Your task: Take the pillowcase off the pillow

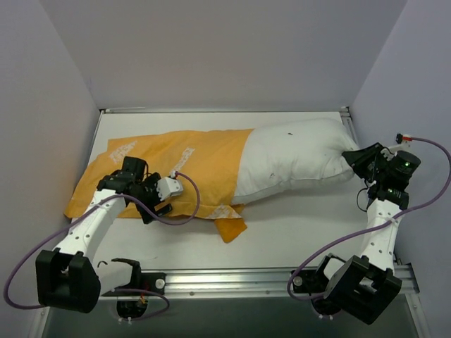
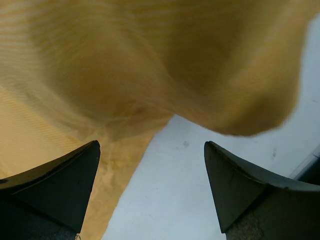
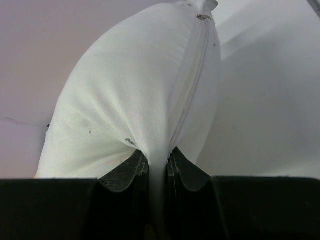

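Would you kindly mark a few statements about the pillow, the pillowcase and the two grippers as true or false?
1. The right gripper is shut on one end of the pillow. True.
2. The pillowcase covers the whole pillow. False: the pillow's right part lies bare, outside the cover.
3. The left gripper is shut on the pillowcase. False: its fingers stand apart with nothing between them.
4. The pillowcase lies on the left arm's side of the table. True.
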You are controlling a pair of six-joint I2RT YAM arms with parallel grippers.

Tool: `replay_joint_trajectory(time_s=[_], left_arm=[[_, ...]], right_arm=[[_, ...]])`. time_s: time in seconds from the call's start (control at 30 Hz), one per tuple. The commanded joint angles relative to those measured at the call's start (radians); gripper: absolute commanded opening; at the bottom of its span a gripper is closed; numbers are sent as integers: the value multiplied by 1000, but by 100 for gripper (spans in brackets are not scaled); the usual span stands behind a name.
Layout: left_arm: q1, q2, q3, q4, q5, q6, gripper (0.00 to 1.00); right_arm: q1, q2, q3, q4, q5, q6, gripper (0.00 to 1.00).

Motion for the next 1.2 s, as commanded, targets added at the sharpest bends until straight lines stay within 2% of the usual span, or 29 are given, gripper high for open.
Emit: replay_joint_trajectory(time_s=[0.0, 0.13, 0.2, 0.27, 0.33, 0.37, 0.5, 0.53, 0.73, 0.9, 1.17], left_arm=[[-35, 39, -42, 349, -119, -113, 94], [-69, 95, -120, 509, -144, -155, 94], [-72, 132, -166, 603, -216, -160, 94], [-69, 194, -170, 620, -282, -161, 96], [-43, 234, -139, 577, -280, -152, 52], [-26, 237, -127, 562, -274, -153, 3], [125, 202, -76, 563, -267, -166, 2], [221, 182, -43, 565, -267, -164, 2], [535, 168, 190, 534, -262, -153, 2], [649, 180, 321, 551, -277, -173, 2], [715, 171, 560, 614, -230, -409, 2]], right_arm=[[10, -27, -4, 81, -3, 2, 0], [10, -28, -3, 72, 0, -10, 0], [10, -27, -7, 82, 0, 0, 0], [5, -25, -9, 87, -1, 9, 0], [-7, -27, -6, 83, 2, 11, 0], [-22, -28, -6, 78, 11, 13, 0], [-68, -38, 5, 85, 17, 34, 0], [-76, -36, 8, 89, 13, 39, 0], [-94, -28, 40, 66, 26, 17, 0], [-107, -24, 55, 60, 26, 13, 0], [-111, -16, 80, 32, 36, -12, 0]])
